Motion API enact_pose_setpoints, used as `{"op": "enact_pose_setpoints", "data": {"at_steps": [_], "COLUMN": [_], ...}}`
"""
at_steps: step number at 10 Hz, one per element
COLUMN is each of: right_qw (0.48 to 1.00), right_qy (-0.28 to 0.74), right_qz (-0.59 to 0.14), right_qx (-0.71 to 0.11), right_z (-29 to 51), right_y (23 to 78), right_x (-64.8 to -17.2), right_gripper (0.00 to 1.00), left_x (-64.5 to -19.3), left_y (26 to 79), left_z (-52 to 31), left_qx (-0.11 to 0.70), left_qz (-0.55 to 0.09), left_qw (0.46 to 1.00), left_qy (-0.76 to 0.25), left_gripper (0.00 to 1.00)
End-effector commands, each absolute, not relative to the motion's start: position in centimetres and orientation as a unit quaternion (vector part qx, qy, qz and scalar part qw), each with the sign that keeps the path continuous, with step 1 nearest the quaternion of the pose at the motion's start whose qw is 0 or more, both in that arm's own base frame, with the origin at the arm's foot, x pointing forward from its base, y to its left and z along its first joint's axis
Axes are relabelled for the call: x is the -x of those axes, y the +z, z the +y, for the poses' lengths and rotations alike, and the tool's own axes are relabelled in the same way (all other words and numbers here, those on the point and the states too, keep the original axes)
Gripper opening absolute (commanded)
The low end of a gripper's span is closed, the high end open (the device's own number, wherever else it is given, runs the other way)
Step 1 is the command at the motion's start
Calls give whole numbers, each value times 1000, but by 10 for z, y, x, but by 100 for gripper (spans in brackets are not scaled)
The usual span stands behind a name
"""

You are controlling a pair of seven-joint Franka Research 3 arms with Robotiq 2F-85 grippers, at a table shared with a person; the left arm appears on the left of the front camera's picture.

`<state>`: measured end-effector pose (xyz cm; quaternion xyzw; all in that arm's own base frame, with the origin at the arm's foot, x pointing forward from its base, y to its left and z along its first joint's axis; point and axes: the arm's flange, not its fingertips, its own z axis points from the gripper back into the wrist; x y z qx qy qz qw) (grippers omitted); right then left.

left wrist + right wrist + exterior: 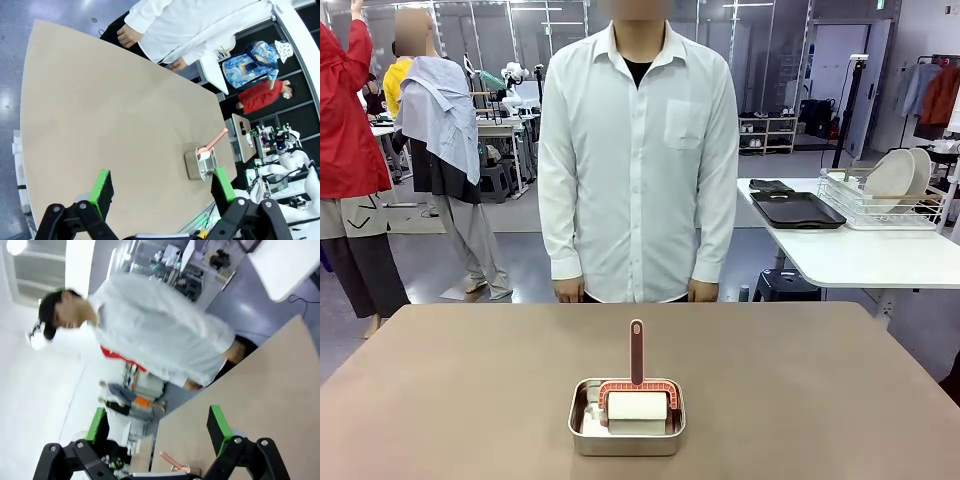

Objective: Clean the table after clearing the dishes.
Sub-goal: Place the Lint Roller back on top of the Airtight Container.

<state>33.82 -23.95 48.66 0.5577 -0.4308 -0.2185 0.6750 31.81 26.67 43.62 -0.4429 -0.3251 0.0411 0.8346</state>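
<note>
claws: left claw (162, 187) wide above table (100, 110) | right claw (157, 427) wide, raised, holding nothing

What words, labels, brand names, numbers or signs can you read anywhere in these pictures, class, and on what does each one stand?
None can be read.
steel pan and roller: no print shows.
table: plain top, no markings.
person's white shirt: no logo or lettering shows.
green sign at the top edge, far behind: too small and cut off to read.
</note>
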Motion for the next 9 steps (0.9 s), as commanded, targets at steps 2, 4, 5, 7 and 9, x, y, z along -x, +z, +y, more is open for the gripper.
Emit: {"op": "enact_pose_setpoints", "data": {"at_steps": [2,4,5,7,9], "right_qw": [664,664,663,663,663], "right_qy": [-293,-332,-287,-287,-287], "right_qz": [-409,-398,-418,-418,-418], "right_qx": [-554,-539,-551,-551,-551], "right_z": [-229,-232,-243,-243,-243], "right_y": [464,447,452,452,452], "right_x": [-337,-337,-334,-334,-334], "right_gripper": [100,100,100,100,100], "left_x": [-317,-317,-317,-317,-317], "left_y": [440,440,440,440,440], "left_z": [270,270,270,270,270], "left_qx": [445,445,445,445,445], "left_qz": [-319,-319,-319,-319,-319], "left_qw": [836,836,836,836,836], "left_qy": [42,42,42,42,42], "left_gripper": [100,100,100,100,100]}}
